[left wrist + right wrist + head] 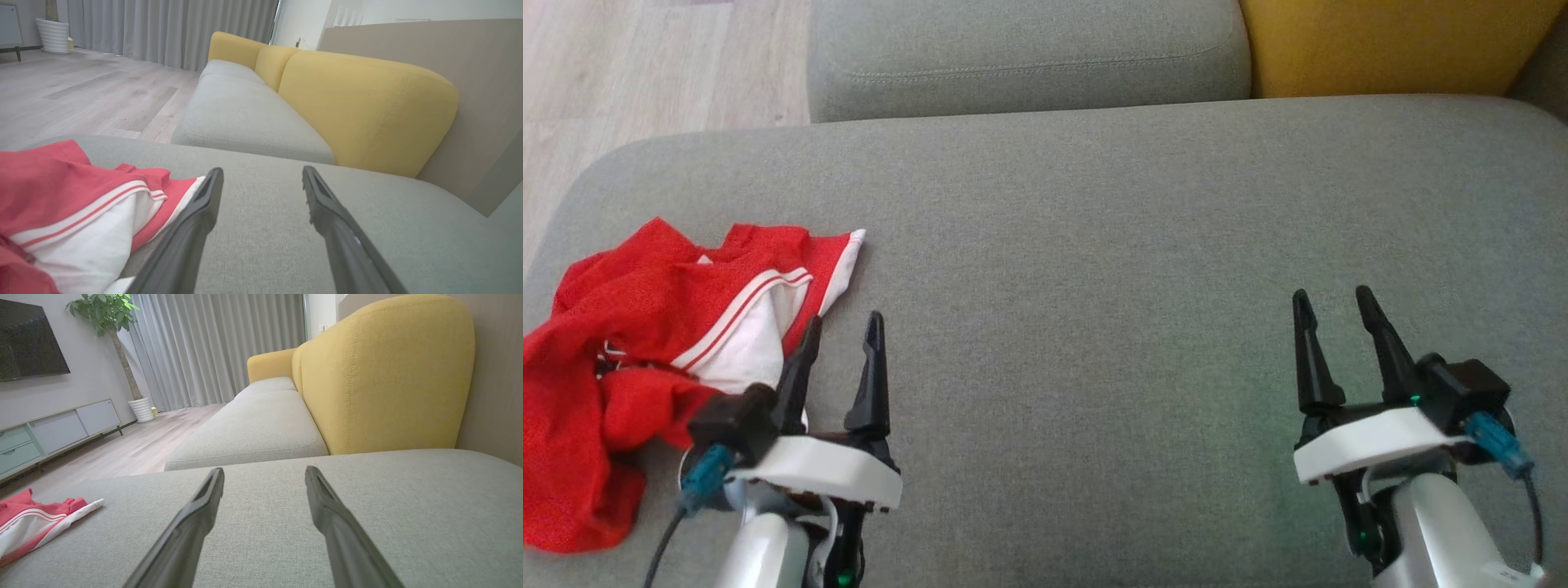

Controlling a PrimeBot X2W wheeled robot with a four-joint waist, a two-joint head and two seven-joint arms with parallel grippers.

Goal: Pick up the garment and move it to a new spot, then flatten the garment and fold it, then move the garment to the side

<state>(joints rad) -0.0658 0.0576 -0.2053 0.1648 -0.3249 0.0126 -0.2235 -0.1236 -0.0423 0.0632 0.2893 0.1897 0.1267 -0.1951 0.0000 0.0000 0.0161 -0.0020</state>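
A red and white garment (pixel 645 343) lies crumpled at the left end of the grey sofa seat (pixel 1094 269). My left gripper (pixel 843 325) stands open just at the garment's right edge, its left finger overlapping the white cloth, nothing between the fingers. In the left wrist view the garment (pixel 73 212) lies to the left of the open left gripper (pixel 262 173). My right gripper (pixel 1330 300) is open over bare cushion far to the right. The right wrist view has the garment (pixel 36 522) at its far left, well away from the open right gripper (pixel 264 473).
A second grey seat cushion (pixel 1029 49) lies beyond, with a yellow backrest (pixel 1388 41) at the back right. Wooden floor (pixel 645 73) runs past the seat's left edge. A TV cabinet (pixel 57 428), potted plant (pixel 110 318) and curtains stand across the room.
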